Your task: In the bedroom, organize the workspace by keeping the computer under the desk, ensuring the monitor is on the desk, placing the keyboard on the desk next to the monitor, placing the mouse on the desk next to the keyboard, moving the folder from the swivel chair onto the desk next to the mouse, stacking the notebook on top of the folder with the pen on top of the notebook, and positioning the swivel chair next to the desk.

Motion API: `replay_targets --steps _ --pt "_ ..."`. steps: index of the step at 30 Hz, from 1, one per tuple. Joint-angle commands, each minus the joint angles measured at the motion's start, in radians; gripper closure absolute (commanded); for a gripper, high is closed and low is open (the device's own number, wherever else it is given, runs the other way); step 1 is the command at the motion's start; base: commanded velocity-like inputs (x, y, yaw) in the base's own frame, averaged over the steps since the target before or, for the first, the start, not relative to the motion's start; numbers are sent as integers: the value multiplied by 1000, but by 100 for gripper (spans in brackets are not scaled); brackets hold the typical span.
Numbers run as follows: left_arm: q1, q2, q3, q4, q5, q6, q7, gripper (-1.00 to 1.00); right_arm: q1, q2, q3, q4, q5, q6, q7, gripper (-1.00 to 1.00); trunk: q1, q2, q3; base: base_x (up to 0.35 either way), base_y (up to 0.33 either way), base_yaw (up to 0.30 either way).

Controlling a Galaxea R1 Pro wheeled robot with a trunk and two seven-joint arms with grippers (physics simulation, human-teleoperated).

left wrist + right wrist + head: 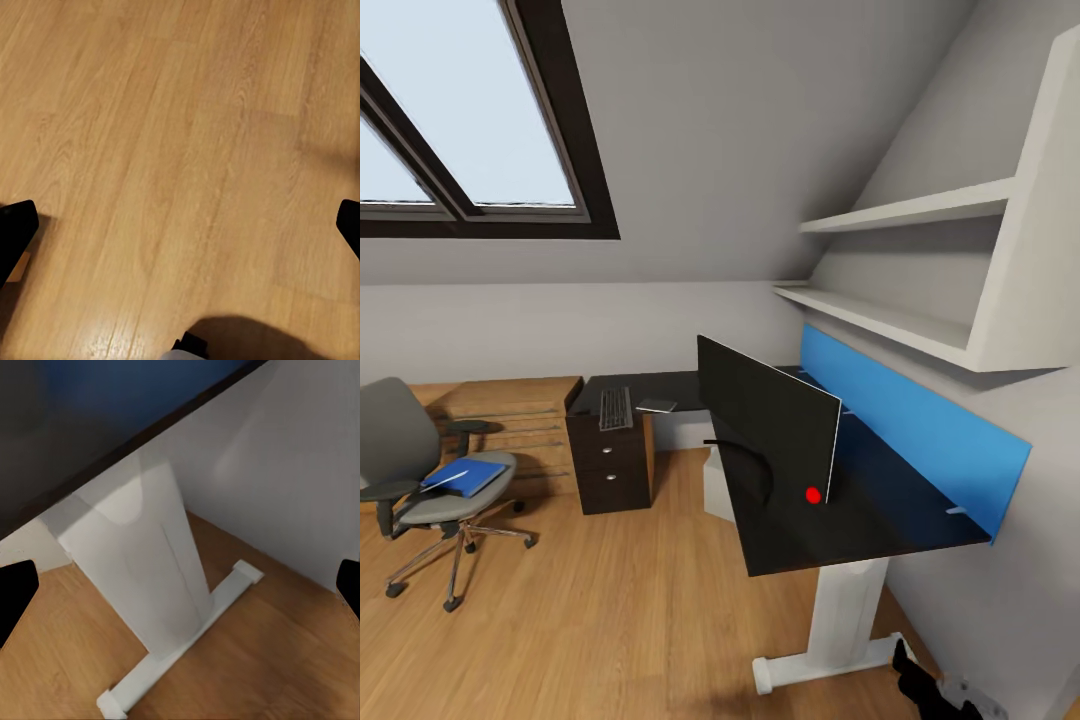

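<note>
The desk (880, 520), black and L-shaped, runs along the right wall in the head view, standing on a white leg (845, 610) at its near end and on a dark drawer unit (610, 460) at the far end. The monitor (765, 415) stands on the near wing, turned at an angle, with a red dot (812, 494) beside its lower corner and a blue wall panel (910, 420) behind it. The keyboard (615, 408) lies on the far wing above the drawers, the notebook (657, 405) just beside it. The computer (717, 485) sits on the floor under the desk. The swivel chair (430, 480) stands well apart at the left, with the blue folder (465, 475) lying on its seat. In the left wrist view, the left gripper (180, 217) hangs over the wooden floor (187, 150), fingertips spread wide. In the right wrist view, the right gripper (180, 585) is likewise spread wide, facing the desk's white leg.
</note>
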Motion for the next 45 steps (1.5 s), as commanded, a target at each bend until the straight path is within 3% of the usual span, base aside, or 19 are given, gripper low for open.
replay_targets --steps 1,2,5,10,12,16,21,25,29,30,31,35,36,40,45 --pt "0 1 -7 -1 11 -7 6 -100 -9 -17 9 -20 -6 21 -14 -100 0 -1 0 0 0 0" --pt "0 2 -7 -1 11 -7 6 -100 -28 -50 8 -58 -6 72 -32 -100 0 -1 0 0 0 0" --pt "0 2 -6 0 11 -7 6 -100 -58 -96 8 -113 -7 164 -56 -100 0 -1 0 0 0 0" --pt "0 2 -5 0 13 -7 6 -100 -146 -157 8 -188 -5 315 -89 -100 0 -1 0 0 0 0" --pt "0 2 -5 0 13 -7 6 -100 -185 -168 8 -197 -3 342 -105 -100 0 -1 0 0 0 0" --pt "0 2 -5 0 13 -8 6 -100 -266 -180 8 -199 15 386 -142 -100 0 -1 0 0 0 0" --pt "0 2 -5 0 13 -9 6 -100 -379 -186 8 -183 108 494 -173 -100 0 -1 0 14 0 0" --pt "0 2 -5 0 12 -28 6 -100 -435 -185 6 -170 148 585 -182 -100 0 -1 0 179 0 0" --pt "0 3 -5 3 13 -48 6 -100 -451 -183 -1 -167 144 656 -182 -100 0 -1 0 284 0 0" --pt "0 3 -5 6 12 -52 6 -100 -453 -182 -6 -167 131 693 -181 -100 0 -1 0 268 0 0" --pt "0 3 -5 12 12 -56 6 -100 -457 -181 -16 -166 103 777 -179 -100 0 -1 0 98 0 0" --pt "0 3 -5 13 12 -58 6 -100 -458 -186 -23 -166 94 795 -177 -100 0 -1 0 60 0 0" --pt "0 3 -5 13 12 -59 6 -100 -458 -201 -54 -166 78 803 -137 -100 0 -1 0 236 0 0" --pt "0 2 -5 14 12 -60 6 -100 -458 -207 -63 -163 76 803 -61 -100 0 -1 0 271 0 0" --pt "0 2 -6 14 10 -60 6 -100 -457 -206 -64 -161 76 802 -43 -100 0 -1 0 240 0 0"
